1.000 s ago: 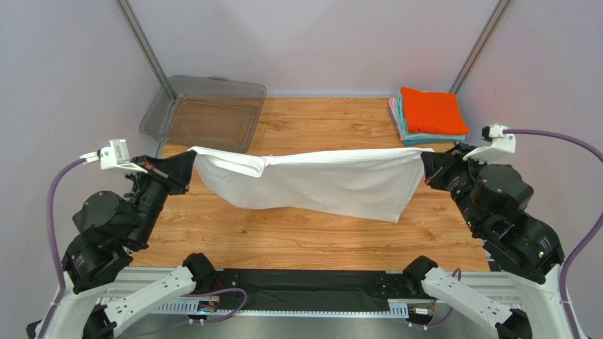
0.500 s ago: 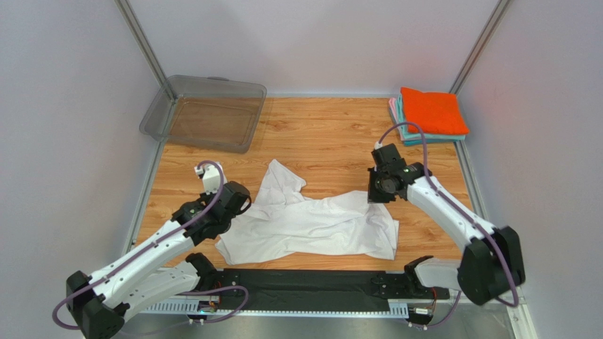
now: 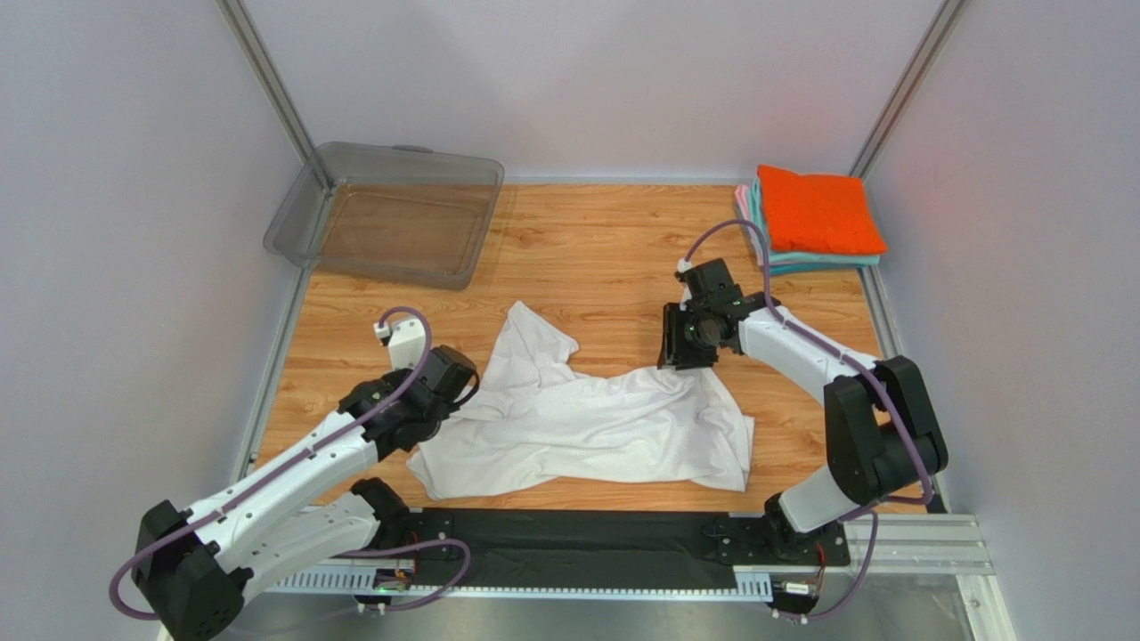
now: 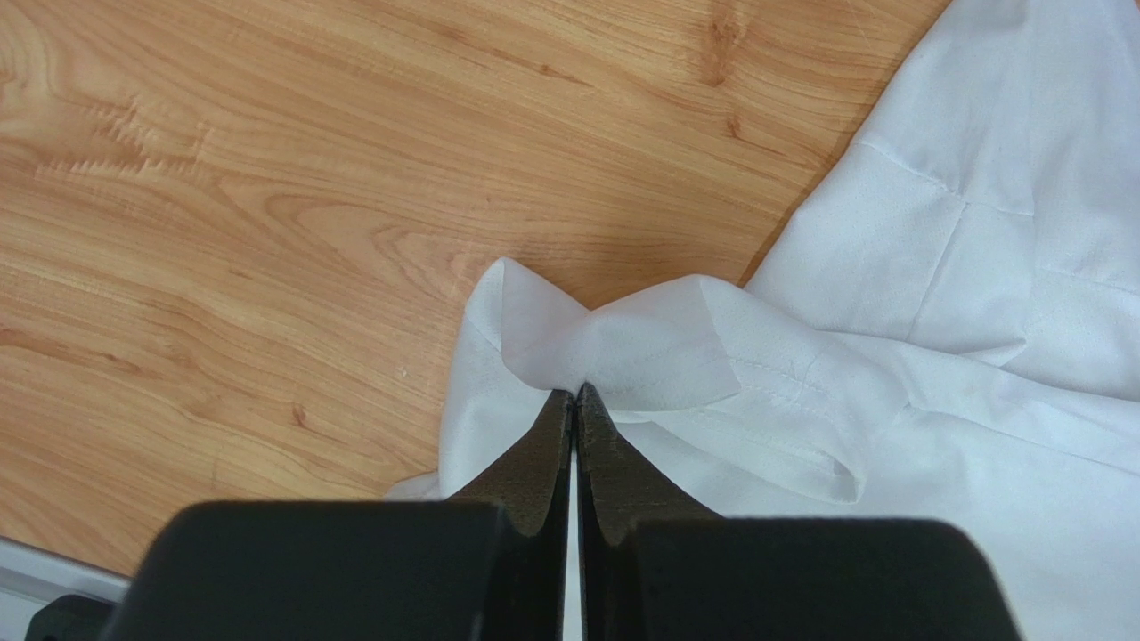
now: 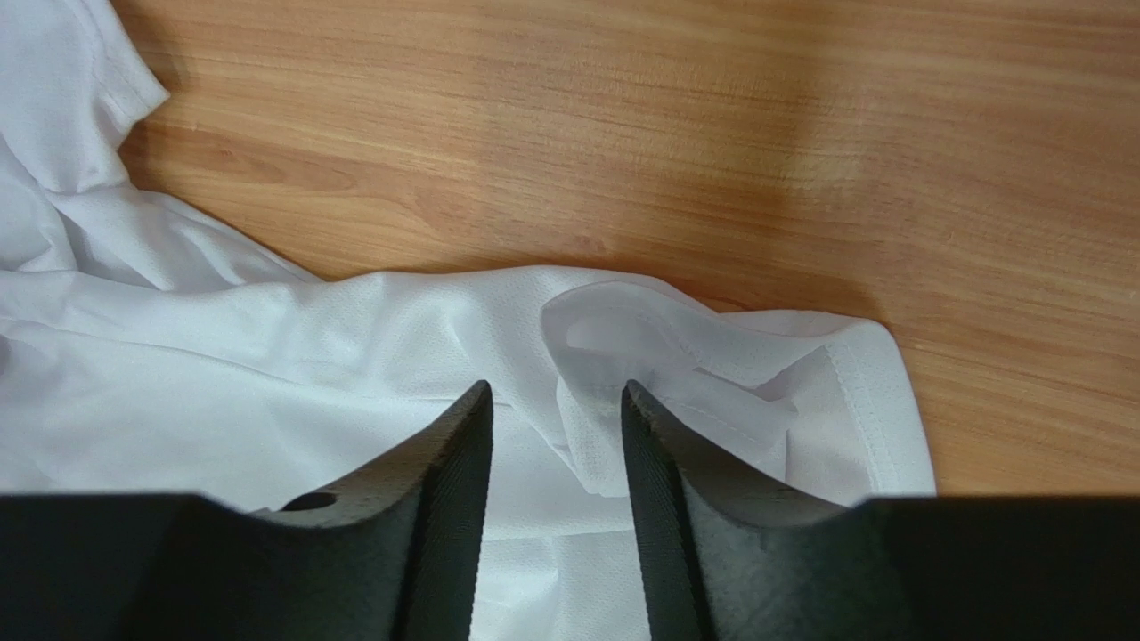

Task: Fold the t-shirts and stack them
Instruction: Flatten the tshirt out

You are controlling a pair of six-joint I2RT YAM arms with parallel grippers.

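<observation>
Wooden table (image 3: pixel 602 254), grey bin (image 3: pixel 297 214) far left, white t-shirt (image 3: pixel 589 428) crumpled centre

white t-shirt (image 3: pixel 589 428): 1 | folded shirts (image 3: pixel 816 211): at least 3 | grey bin (image 3: pixel 297 214): 1 | arms (image 3: pixel 288 468): 2

white t-shirt (image 4: pixel 937 401) — partly hidden by the grippers | teal shirt (image 3: pixel 816 259) — mostly under orange shirt (image 3: pixel 816 210)

Two arms are stretched low over a white t-shirt (image 3: pixel 589 428).
The left gripper (image 4: pixel 576 398) is pinched closed on the shirt's left edge; the right gripper (image 5: pixel 553 401) is held with jaws parted at its far right corner.
</observation>
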